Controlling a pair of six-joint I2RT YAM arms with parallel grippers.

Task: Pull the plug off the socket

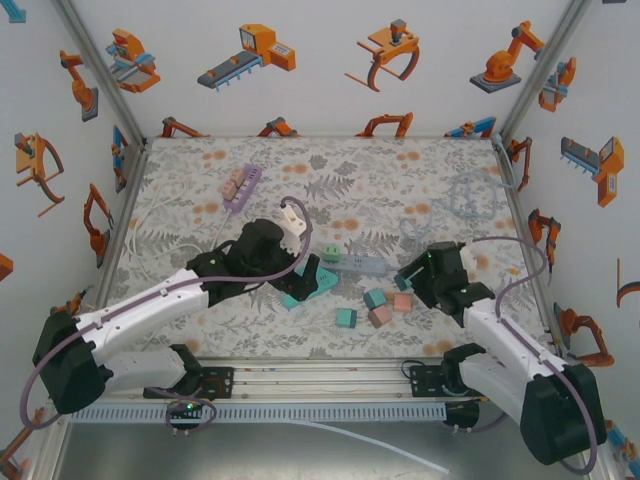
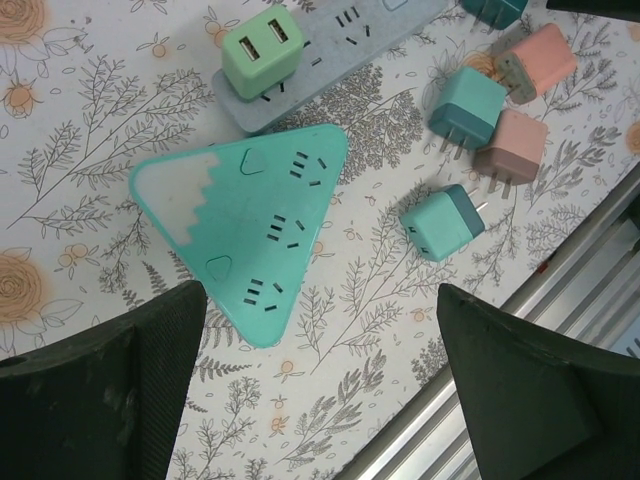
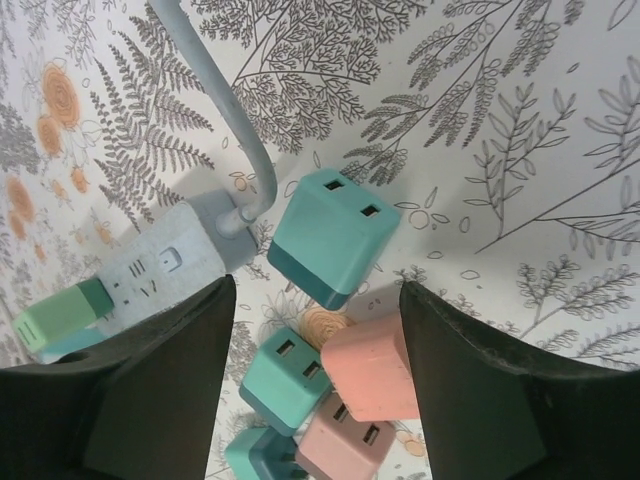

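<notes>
A grey power strip (image 1: 362,266) lies mid-table with a light green plug (image 1: 331,254) seated in its left end. In the left wrist view the green plug (image 2: 262,51) sits on the strip (image 2: 335,45) at the top, well beyond my open left gripper (image 2: 320,325), which hovers over a teal triangular socket block (image 2: 240,225). My right gripper (image 3: 315,335) is open above loose plugs; the strip (image 3: 160,262) and green plug (image 3: 55,312) lie to its left. From above, the left gripper (image 1: 300,275) and right gripper (image 1: 412,272) flank the strip.
Loose teal and pink plugs (image 1: 378,307) are scattered in front of the strip; one teal plug (image 3: 335,235) lies by the strip's grey cable (image 3: 235,120). A purple strip (image 1: 243,185) with pink plugs sits farther back. A metal rail (image 2: 560,300) edges the table.
</notes>
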